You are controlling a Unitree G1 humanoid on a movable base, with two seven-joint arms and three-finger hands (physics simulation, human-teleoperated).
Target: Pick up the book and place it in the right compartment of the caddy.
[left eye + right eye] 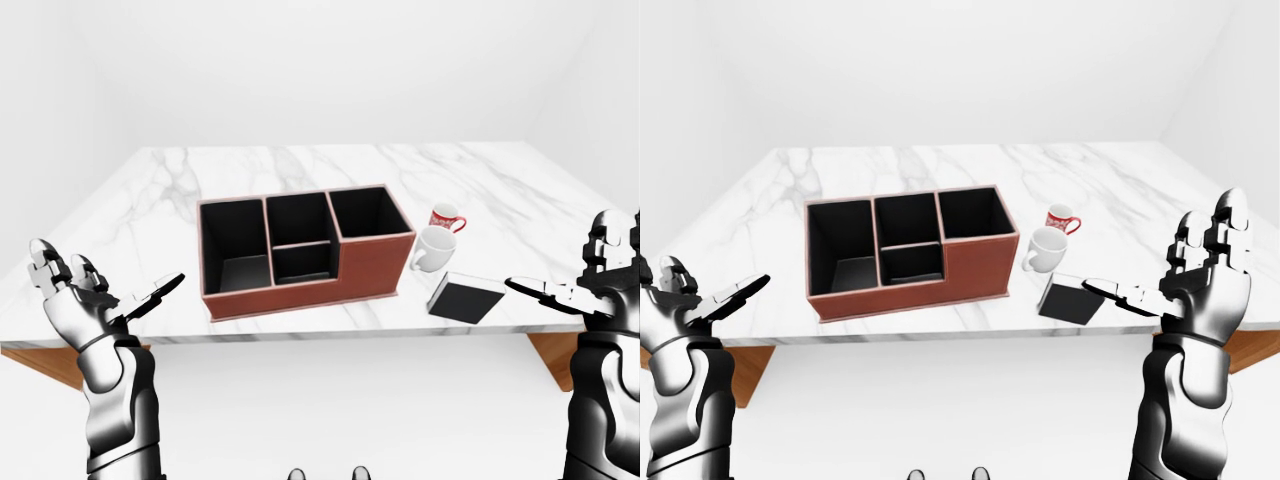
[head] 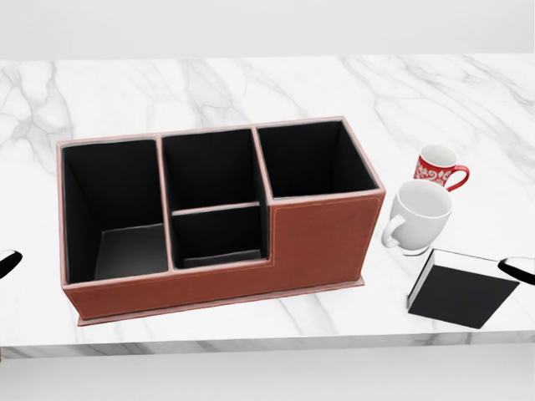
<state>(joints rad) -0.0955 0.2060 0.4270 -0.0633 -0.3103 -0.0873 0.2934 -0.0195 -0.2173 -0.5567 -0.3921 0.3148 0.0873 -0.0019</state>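
Note:
A black book (image 2: 461, 289) with white page edges lies flat on the marble table (image 2: 251, 83), near its lower edge, right of the caddy. The red-brown caddy (image 2: 318, 242) has black compartments; its right compartment (image 2: 313, 159) is empty. My right hand (image 1: 1200, 275) is open, raised at the right of the right-eye view, its thumb tip over the book's right corner, apart from it. My left hand (image 1: 80, 300) is open and empty, raised at the left, left of the caddy.
A white mug (image 2: 420, 215) stands just above the book, between it and the caddy's right end. A red patterned mug (image 2: 438, 167) stands behind it. A wooden table support (image 1: 555, 355) shows below the tabletop.

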